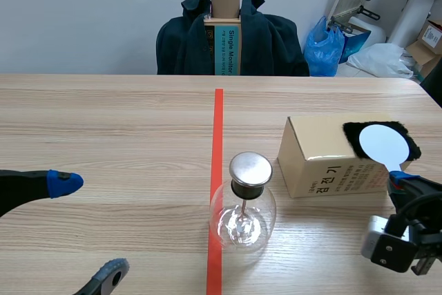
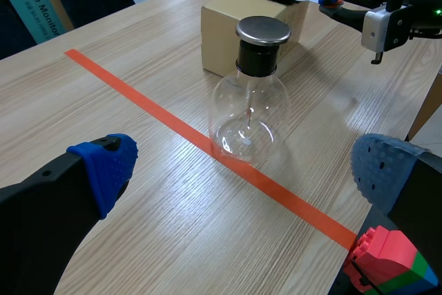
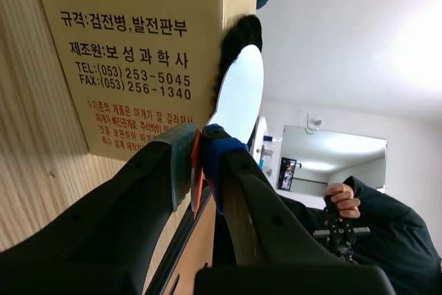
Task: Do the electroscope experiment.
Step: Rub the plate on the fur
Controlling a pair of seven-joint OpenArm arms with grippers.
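Electroscope experiment, set-up. The electroscope (image 1: 242,215), a clear round flask closed by a dark collar and a flat metal cap (image 1: 250,168), stands upright on the table (image 1: 103,122), its bulb overlapping the orange-red tape line (image 1: 218,122). A thin rod (image 1: 243,213) hangs from the cap into the bulb. The left gripper (image 1: 88,229) rests low over the table on the left of the line, and its fingers (image 1: 65,183) are spread wide with nothing between them. In the left wrist view the electroscope stands ahead of this gripper, roughly in line with the gap between the two pads and clear of both. To the right of the electroscope, near it but not touching, lies a cardboard box (image 1: 324,164) printed with Korean text. A patch of black fur (image 1: 351,132) sits on the far-right end of its top. A white disc (image 1: 383,144) is laid against the fur. The right gripper (image 1: 402,179) is at the box's right front corner, and its fingers are closed on the disc's thin orange handle (image 3: 196,170). The right wrist view shows the handle pinched between the grey and blue pads, with the disc rising just beyond the fingertips. The disc and the electroscope cap are apart, with the box's near-left corner between them. Beyond the table, a dark jacket (image 1: 276,43) hangs over a chair.
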